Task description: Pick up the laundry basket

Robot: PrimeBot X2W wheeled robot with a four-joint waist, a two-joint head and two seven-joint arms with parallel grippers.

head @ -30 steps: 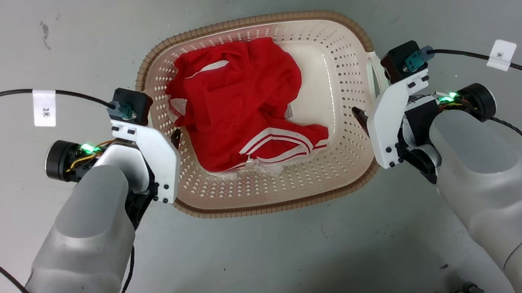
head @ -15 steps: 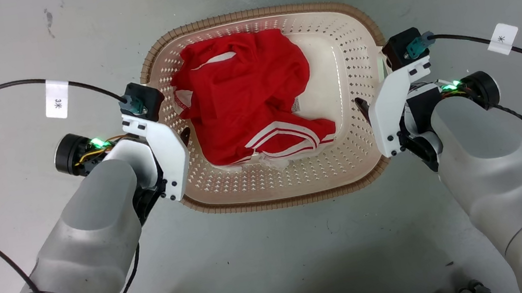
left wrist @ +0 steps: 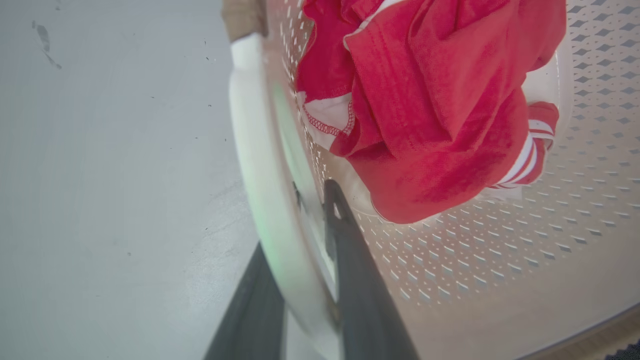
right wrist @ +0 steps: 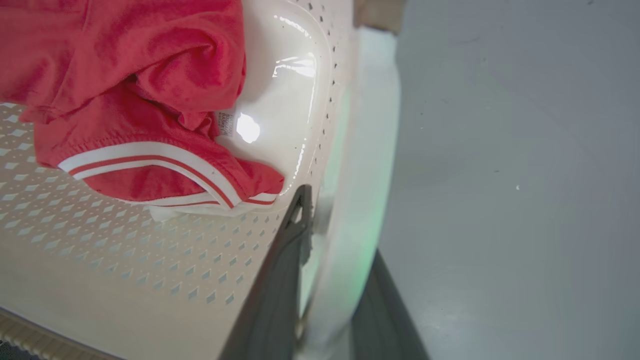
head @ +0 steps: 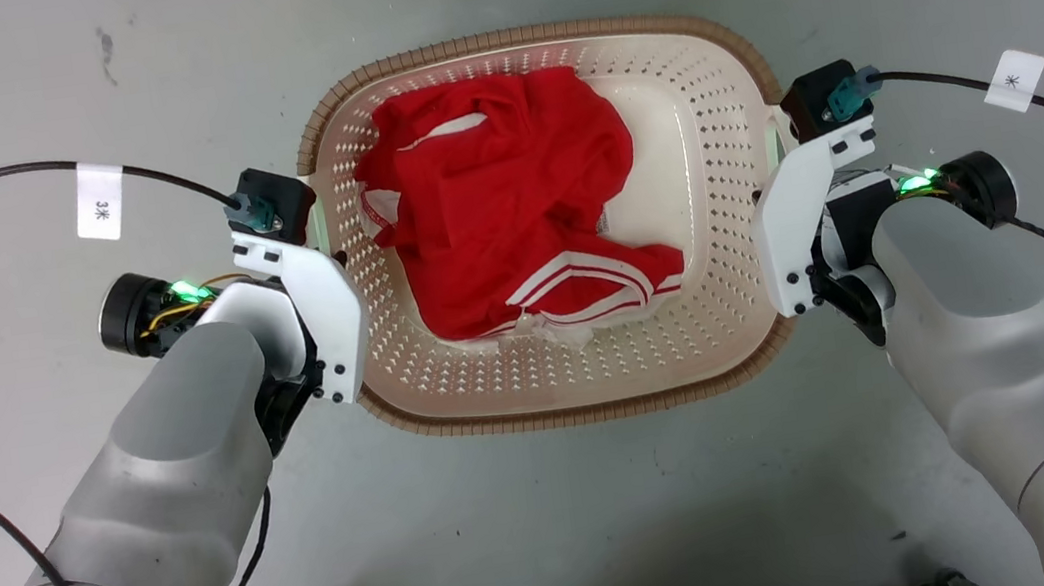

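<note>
Left end effector [left wrist: 300, 220] and right end effector [right wrist: 340, 225] grip laundry basket [head: 592, 366] handles.

Laundry basket [head: 582, 366]: cream plastic, smooth, walls perforated, bottom glossy with bright glare.
Rim [head: 598, 411]: brown, ribbed, woven look, matt.
Side handle [left wrist: 255, 165]: white smooth plastic.
Garment [head: 510, 204]: red cloth, soft matt knit, white striped trim.
Floor [head: 553, 531]: grey, smooth, faint sheen, scuffed.
Forearm shells [head: 187, 428]: pale grey, matt.
</note>
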